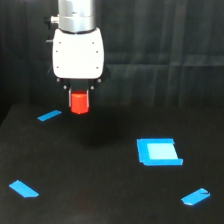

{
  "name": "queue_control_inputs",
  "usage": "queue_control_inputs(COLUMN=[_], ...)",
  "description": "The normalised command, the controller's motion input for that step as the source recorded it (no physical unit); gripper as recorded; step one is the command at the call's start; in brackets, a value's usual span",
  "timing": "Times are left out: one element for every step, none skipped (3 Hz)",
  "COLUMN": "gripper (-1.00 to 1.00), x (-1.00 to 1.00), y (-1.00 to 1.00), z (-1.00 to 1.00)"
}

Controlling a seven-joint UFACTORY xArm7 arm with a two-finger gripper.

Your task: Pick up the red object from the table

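Matte-black table before a dark backdrop, three bright blue tape strips, one blue square piece, my gripper pinching one small red-orange faceted block above the surface.

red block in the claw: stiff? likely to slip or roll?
The red block looks rigid: crisp edges, no sag below the claw. Probably light, being small. Its flat facets should resist rolling, though its smooth-looking faces might slip.
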Motion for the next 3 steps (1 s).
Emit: queue_control_inputs(gripper=[-1.00, -1.00, -1.00], x=[0.08, -0.02, 0.06], y=[-0.06, -0.10, 0.10], z=[0.12, 0.15, 0.09])
